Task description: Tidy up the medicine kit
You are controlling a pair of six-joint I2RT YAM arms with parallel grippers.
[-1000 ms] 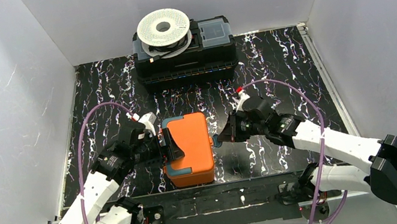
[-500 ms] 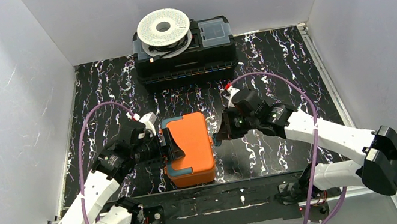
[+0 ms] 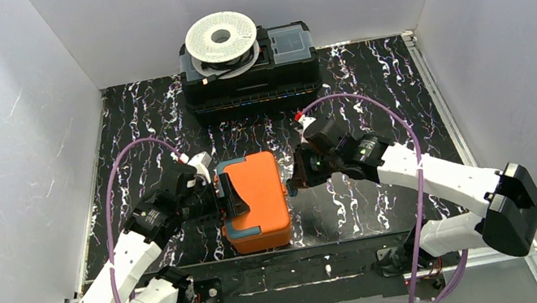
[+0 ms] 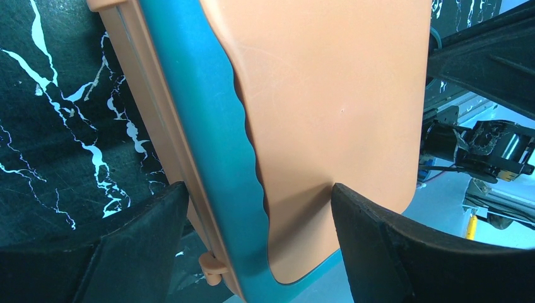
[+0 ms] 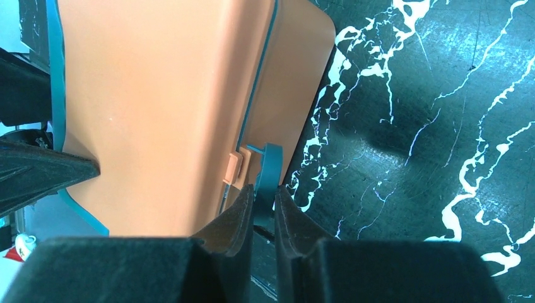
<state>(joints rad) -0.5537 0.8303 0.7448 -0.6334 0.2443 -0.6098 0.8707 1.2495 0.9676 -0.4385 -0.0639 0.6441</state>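
The medicine kit (image 3: 256,195), an orange box with its lid down, lies on the mat between the two arms. My left gripper (image 3: 228,199) clamps its left side: in the left wrist view one black finger (image 4: 145,233) sits against the box's underside and the other (image 4: 378,240) presses on the orange lid (image 4: 328,95), with the teal rim (image 4: 208,126) between them. My right gripper (image 3: 293,184) is at the kit's right side. In the right wrist view its narrow jaws (image 5: 264,192) pinch the teal latch (image 5: 271,164) beside the orange wall (image 5: 158,95).
A black toolbox (image 3: 249,80) with a white spool (image 3: 221,37) on top stands at the back of the black marbled mat (image 3: 369,85). White walls enclose the left, right and back. Purple cables loop over both arms.
The right arm has turned its gripper a little, keeping it against the kit's right side at the latch. The left arm and the kit have stayed in place.
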